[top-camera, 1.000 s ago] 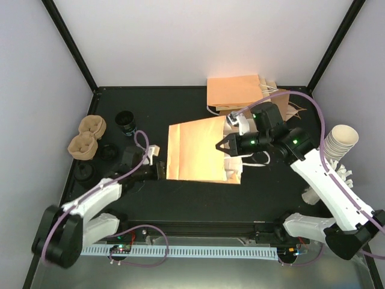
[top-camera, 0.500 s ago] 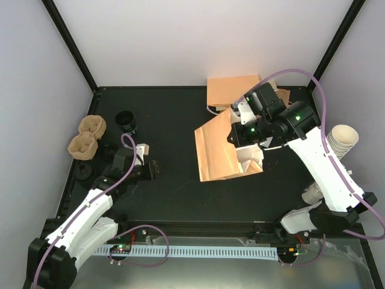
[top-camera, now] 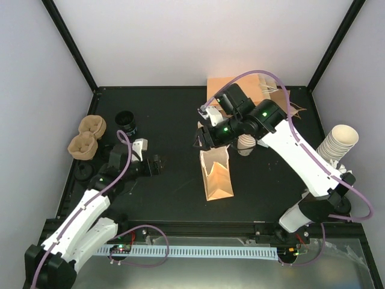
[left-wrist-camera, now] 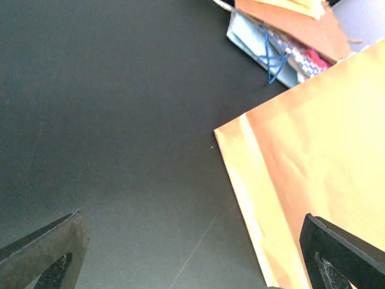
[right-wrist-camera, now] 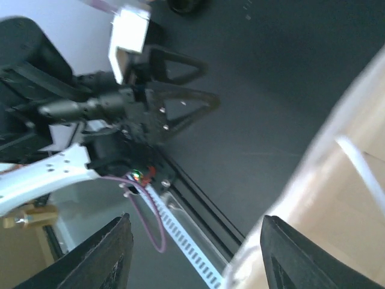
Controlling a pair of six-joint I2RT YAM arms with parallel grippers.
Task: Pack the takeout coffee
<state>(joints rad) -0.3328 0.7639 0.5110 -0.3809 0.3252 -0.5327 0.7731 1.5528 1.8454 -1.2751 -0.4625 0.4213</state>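
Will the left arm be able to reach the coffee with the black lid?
Probably yes. The takeout coffee stands close to the left pincer, which is open, and nothing stands between them. The pincer would need to turn towards it.

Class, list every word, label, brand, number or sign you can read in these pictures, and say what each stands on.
No text can be read in any view.
Brown paper bag: plain, no print shows.
Stacked white cups: plain, no print shows.
Pale blue item with a blue cord: blue and red marks at its edge, too blurred to read.
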